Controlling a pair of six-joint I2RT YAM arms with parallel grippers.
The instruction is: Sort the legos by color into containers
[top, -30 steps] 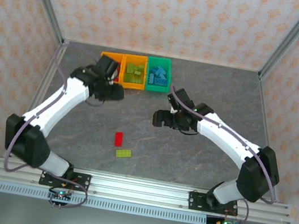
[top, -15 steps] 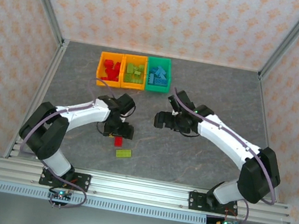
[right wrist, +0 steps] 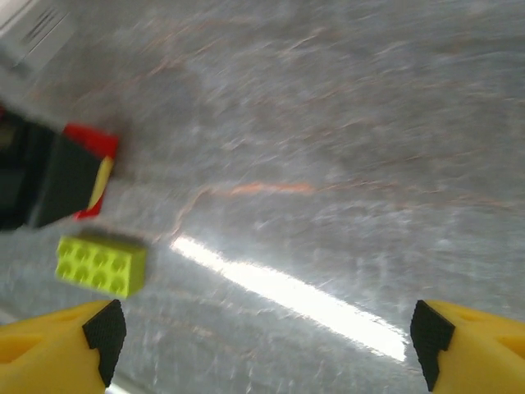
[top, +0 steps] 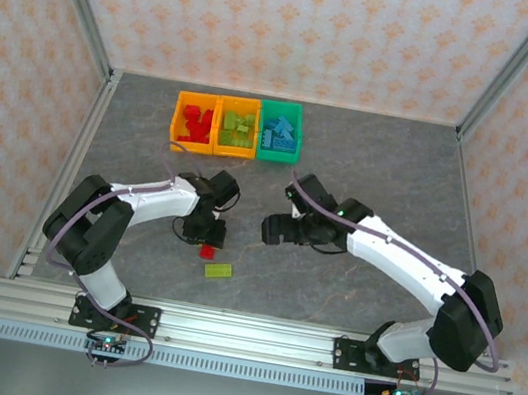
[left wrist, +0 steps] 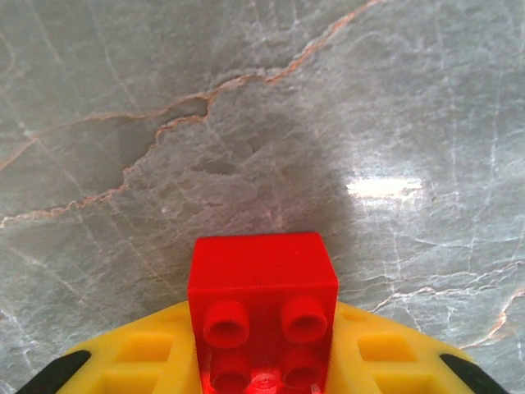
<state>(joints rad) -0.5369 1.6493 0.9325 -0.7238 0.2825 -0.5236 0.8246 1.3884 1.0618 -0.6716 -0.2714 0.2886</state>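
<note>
**Polished stone, shiny plastic, bare metal**

The table looks like polished grey stone with rust-coloured veins, smooth enough to throw white glare in both wrist views. Low in the left wrist view, the red lego is smooth, glossy plastic. At the lower left of the right wrist view, the lime lego is plastic with a duller sheen. In the upper middle of the top view, the left orange container, middle orange container and green container are smooth plastic. The right gripper has matt yellow plastic fingers tipped in black. The left arm and right arm wear glossy white shells. The rail along the bottom is ribbed bare metal. The walls look like matt patterned paper.
</note>
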